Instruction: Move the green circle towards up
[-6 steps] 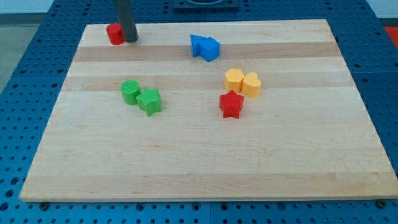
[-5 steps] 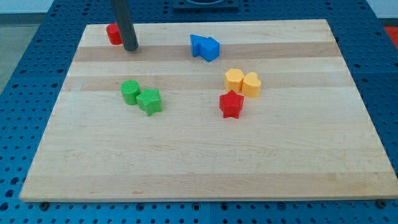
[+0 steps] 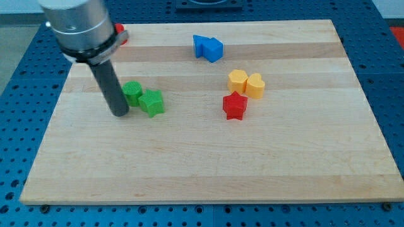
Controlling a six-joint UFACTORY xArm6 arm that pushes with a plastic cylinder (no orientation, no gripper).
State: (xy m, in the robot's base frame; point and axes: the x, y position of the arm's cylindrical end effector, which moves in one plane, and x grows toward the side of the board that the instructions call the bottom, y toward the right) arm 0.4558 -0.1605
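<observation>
The green circle [image 3: 134, 92] sits on the wooden board [image 3: 208, 157] at the view's left of centre, touching a green star [image 3: 152, 102] on its lower right. My tip [image 3: 120, 114] rests on the board just below and to the left of the green circle, close to it. The dark rod [image 3: 108, 85] partly hides the circle's left edge. I cannot tell if the tip touches the circle.
A red block [image 3: 120, 34] lies near the top left corner, mostly hidden behind the arm. Two blue blocks [image 3: 207, 48] sit at the top centre. Two yellow blocks [image 3: 246, 83] and a red star [image 3: 234, 106] lie right of centre.
My tip has moved from beside the red block at the top left down the board to just below-left of the green circle. The blocks have not moved.
</observation>
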